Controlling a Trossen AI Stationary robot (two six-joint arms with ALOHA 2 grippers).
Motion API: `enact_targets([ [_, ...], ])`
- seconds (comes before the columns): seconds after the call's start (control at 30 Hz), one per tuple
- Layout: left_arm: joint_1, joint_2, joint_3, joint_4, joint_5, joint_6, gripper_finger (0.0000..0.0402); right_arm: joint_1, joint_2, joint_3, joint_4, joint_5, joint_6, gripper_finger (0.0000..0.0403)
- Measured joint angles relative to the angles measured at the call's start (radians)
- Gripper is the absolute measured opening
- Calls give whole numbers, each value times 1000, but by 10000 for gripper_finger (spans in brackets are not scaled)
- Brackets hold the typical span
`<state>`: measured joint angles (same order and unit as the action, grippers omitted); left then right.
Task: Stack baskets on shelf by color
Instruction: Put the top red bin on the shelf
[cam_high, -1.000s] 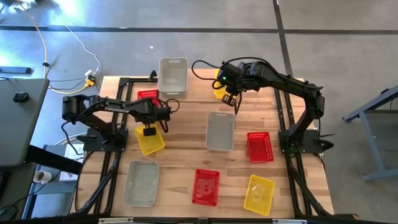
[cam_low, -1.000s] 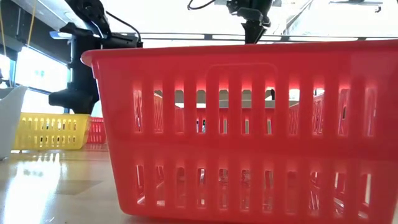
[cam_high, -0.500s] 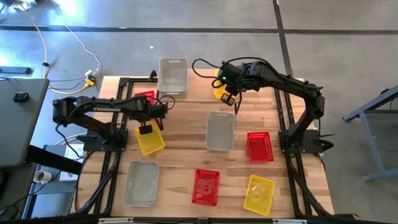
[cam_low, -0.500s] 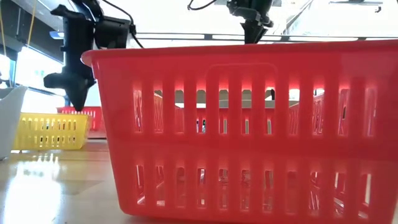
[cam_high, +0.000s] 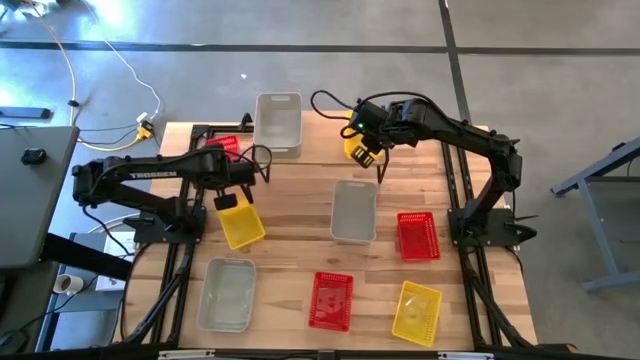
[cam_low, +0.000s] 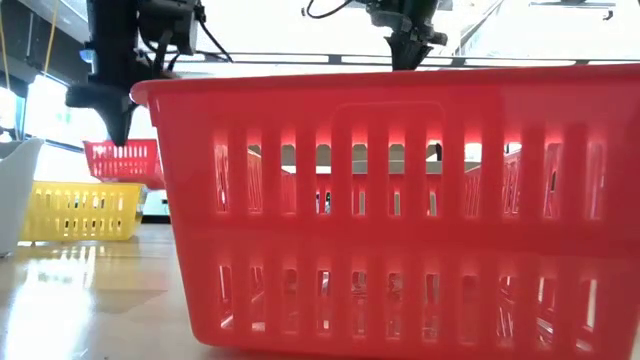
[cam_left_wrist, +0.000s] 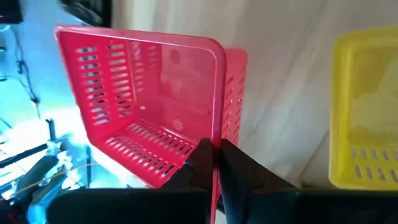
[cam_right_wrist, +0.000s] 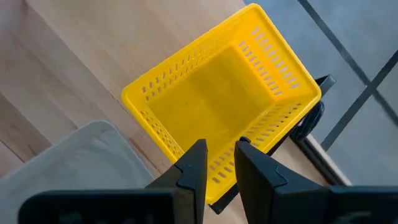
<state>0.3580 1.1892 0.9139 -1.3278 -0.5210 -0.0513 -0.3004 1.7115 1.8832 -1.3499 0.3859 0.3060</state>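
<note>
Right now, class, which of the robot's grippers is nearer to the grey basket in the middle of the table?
Right. The right gripper hangs just beyond the middle grey basket's far end; the left gripper is farther away on its left, fingers shut on a red basket.

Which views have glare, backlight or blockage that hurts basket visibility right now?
Low view: a near red basket fills most of the picture, bright windows backlight the scene, and the tabletop shows glare. Left wrist view: a blue-white washed-out patch beside the held red basket. Right wrist view: evenly lit, the yellow basket is clear. High view: even light, soft shadows.
</note>
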Motion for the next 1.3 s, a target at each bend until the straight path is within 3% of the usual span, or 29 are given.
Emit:
enact_targets([
  [0.5,0,-46,230,-154,-82,1,1,0,0,0,-56,17,189,69],
  [0.93,0,-46,463,-161,-178,13,1,0,0,0,-149,77,296,69],
  [1.3,0,-45,600,36,-174,106,1,0,0,0,-160,136,325,69],
])
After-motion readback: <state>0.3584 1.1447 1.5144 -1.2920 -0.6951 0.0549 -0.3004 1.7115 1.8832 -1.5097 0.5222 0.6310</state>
